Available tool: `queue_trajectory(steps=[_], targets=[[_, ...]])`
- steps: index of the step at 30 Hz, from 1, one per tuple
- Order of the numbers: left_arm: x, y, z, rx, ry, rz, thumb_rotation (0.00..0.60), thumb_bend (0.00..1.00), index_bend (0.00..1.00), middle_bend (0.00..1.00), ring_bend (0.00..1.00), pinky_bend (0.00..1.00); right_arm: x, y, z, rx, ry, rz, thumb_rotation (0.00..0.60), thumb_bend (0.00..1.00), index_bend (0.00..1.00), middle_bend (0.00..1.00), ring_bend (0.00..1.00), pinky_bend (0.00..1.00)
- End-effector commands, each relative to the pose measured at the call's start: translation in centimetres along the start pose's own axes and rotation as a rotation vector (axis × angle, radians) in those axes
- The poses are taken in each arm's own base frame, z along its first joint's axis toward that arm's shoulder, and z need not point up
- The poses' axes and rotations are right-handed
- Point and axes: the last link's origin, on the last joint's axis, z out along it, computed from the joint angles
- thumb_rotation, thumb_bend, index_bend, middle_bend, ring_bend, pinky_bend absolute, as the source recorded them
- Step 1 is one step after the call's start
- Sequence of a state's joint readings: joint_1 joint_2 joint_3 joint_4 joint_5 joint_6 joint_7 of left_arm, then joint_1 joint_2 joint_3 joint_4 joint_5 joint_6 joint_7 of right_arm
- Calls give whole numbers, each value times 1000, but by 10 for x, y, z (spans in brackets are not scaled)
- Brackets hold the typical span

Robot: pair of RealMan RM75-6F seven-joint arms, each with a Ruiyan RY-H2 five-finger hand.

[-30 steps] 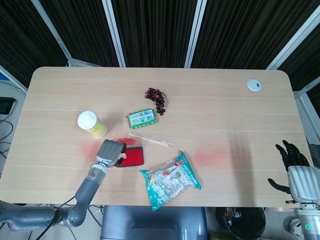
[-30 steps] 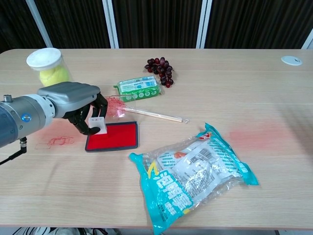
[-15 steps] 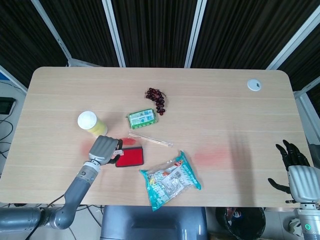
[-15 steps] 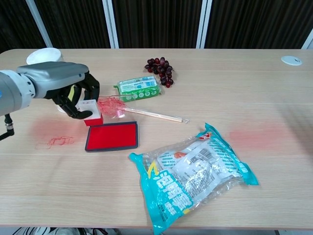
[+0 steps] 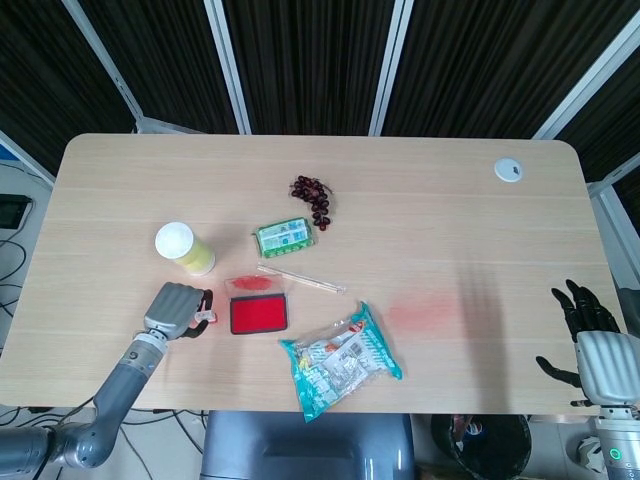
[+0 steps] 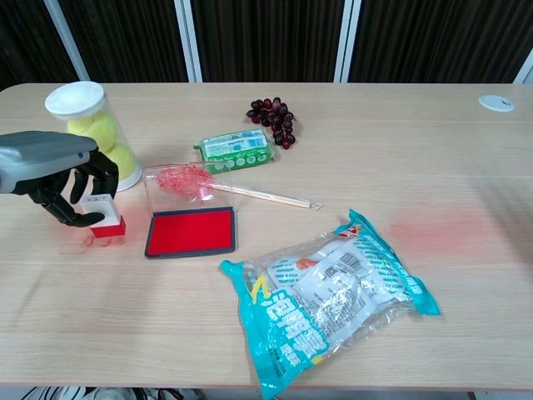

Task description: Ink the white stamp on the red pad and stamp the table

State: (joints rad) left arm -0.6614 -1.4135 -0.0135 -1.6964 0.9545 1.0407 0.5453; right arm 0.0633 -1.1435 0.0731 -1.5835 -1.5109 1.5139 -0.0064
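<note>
My left hand [image 6: 52, 173] [image 5: 173, 308] grips the white stamp [image 6: 103, 213], whose red inked base sits low over the table at the left, over faint red stamp marks [image 6: 77, 244]. The red pad [image 6: 191, 231] [image 5: 259, 314] lies open just right of the stamp, its clear lid [image 6: 179, 181] tipped back behind it. In the head view the stamp [image 5: 203, 318] shows between the fingertips. Whether the stamp's base touches the wood is unclear. My right hand [image 5: 592, 340] hangs open over the table's front right corner, holding nothing.
A clear tube of yellow balls [image 6: 98, 131] stands right behind the left hand. A thin stick [image 6: 265, 197], a green packet [image 6: 236, 147] and grapes [image 6: 272, 118] lie beyond the pad. A large teal snack bag [image 6: 325, 296] lies front centre. A red smear [image 6: 433, 225] marks the table's right.
The left hand lifted the stamp off the red pad and carried it left, then lowered it to the table beside the pad. The right hand stayed still.
</note>
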Motion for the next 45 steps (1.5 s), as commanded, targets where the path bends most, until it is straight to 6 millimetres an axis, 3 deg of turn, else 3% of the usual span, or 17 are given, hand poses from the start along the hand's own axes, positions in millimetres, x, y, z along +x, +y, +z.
queue_trajectory(steps=[1, 17, 45], targets=[[-4, -8, -1, 12, -6, 4, 600, 467, 630, 625, 500, 584, 0, 0, 0, 0, 0, 1, 600, 175, 130, 0, 0, 190], [-18, -25, 4, 35, -15, -1, 600, 466, 581, 572, 480, 563, 0, 0, 0, 0, -1, 1, 600, 175, 132, 0, 0, 190], [-23, -26, 4, 29, -36, 3, 600, 414, 464, 450, 399, 487, 0, 0, 0, 0, 1, 2, 600, 175, 135, 0, 0, 190]])
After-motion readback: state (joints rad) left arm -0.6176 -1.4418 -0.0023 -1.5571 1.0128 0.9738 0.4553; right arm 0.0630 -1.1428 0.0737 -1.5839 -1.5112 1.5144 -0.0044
